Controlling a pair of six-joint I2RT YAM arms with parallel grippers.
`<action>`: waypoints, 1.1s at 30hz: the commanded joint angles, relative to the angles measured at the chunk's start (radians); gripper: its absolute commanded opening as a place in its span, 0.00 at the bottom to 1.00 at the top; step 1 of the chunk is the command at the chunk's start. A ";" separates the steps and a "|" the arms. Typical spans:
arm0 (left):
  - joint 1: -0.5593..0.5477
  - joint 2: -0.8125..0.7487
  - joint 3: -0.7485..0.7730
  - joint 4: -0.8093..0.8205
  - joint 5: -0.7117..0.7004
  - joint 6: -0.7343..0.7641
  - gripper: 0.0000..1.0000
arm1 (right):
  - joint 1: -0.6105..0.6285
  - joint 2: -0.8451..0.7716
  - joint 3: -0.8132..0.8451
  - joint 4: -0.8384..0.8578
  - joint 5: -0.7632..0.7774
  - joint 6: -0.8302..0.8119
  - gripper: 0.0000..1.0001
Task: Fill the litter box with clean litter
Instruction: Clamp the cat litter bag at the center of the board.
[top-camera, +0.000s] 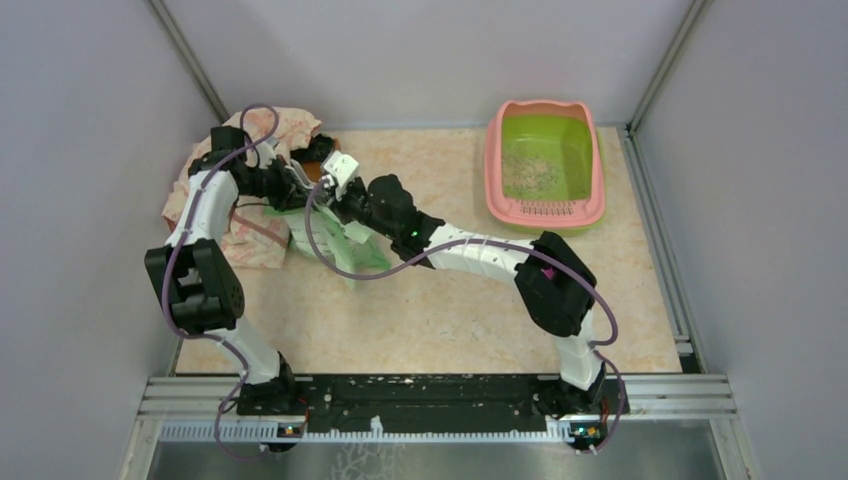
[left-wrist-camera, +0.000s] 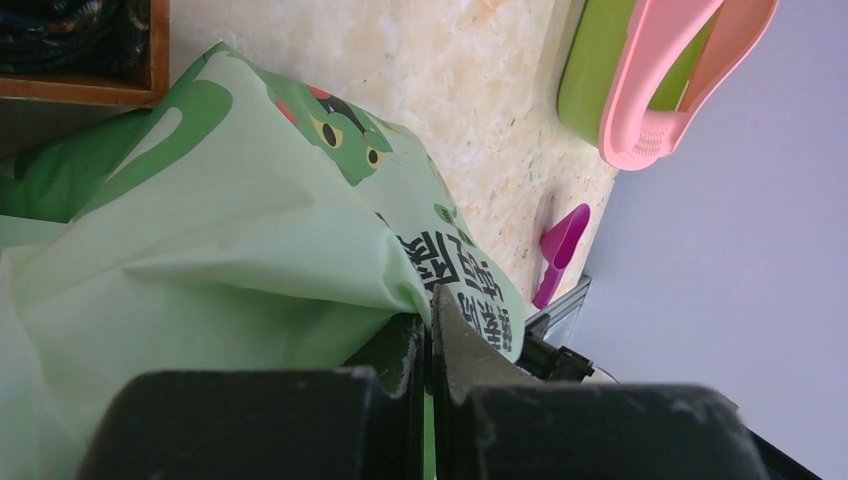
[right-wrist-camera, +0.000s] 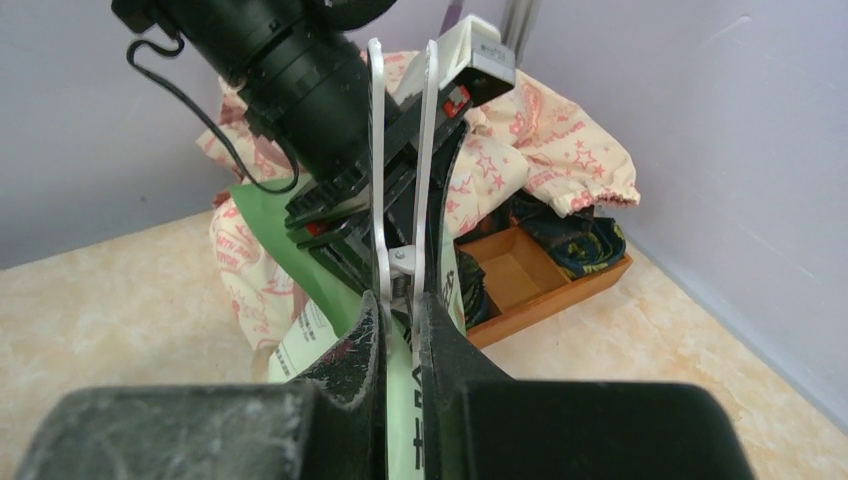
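The litter box (top-camera: 545, 205), pink-rimmed with a lime-green basin, stands at the far right and also shows in the left wrist view (left-wrist-camera: 650, 100). A thin patch of clean litter (top-camera: 528, 175) lies on its floor. A light green printed bag (top-camera: 335, 245) sits at the left. My left gripper (left-wrist-camera: 430, 320) is shut on a fold of the bag (left-wrist-camera: 250, 230). My right gripper (right-wrist-camera: 400, 305) is shut on a pair of scissors with the blades at the bag's edge, close against the left gripper (top-camera: 300, 185).
A pink-patterned cloth (top-camera: 285, 125) is heaped in the far left corner around a brown wooden tray (right-wrist-camera: 545, 275). A purple scoop (left-wrist-camera: 562, 243) lies on the table near the litter box. Grey walls close in three sides.
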 joint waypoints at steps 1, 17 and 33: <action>0.004 -0.025 0.080 0.060 0.114 -0.007 0.00 | 0.018 -0.021 -0.050 0.019 -0.047 0.036 0.00; 0.008 -0.045 0.078 0.053 0.138 -0.008 0.00 | 0.023 0.037 0.058 -0.209 0.108 -0.013 0.00; 0.013 -0.063 0.118 0.027 0.141 -0.023 0.00 | 0.005 0.068 0.319 -0.759 0.048 -0.116 0.00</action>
